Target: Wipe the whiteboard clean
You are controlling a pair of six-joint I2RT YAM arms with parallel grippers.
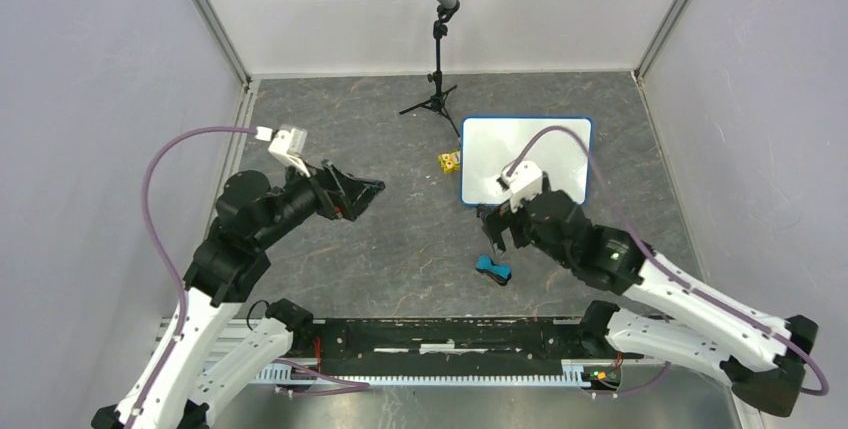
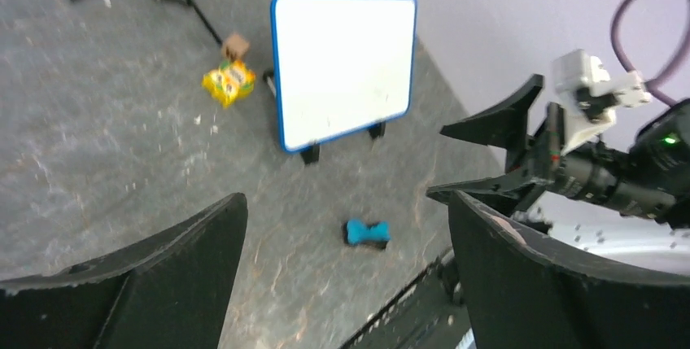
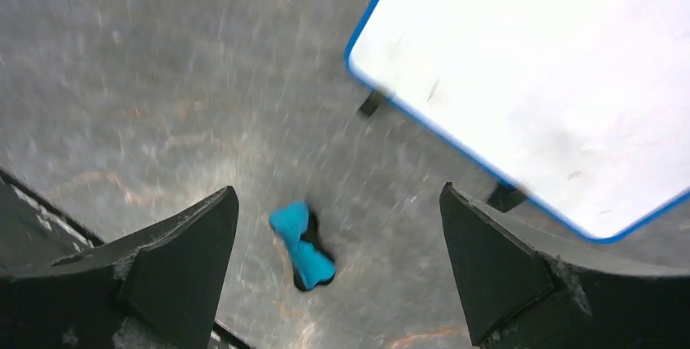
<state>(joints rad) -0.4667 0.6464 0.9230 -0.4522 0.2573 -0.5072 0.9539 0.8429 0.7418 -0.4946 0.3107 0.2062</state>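
The whiteboard [image 1: 525, 159], white with a blue rim, lies on the grey table right of centre; it also shows in the left wrist view [image 2: 342, 64] and the right wrist view [image 3: 537, 80], its face nearly clean with faint specks. The blue-and-black eraser [image 1: 493, 269] lies on the table in front of the board, also in the left wrist view [image 2: 366, 233] and the right wrist view [image 3: 303, 245]. My right gripper [image 1: 497, 229] is open and empty, hovering above the eraser, just near the board's front edge. My left gripper [image 1: 362, 196] is open and empty, to the left, apart from both.
A small yellow object [image 1: 449, 161] lies by the board's left edge, also in the left wrist view [image 2: 229, 82]. A microphone on a black tripod [image 1: 437, 69] stands behind it. Walls enclose the table on three sides. A black rail [image 1: 450, 334] runs along the near edge.
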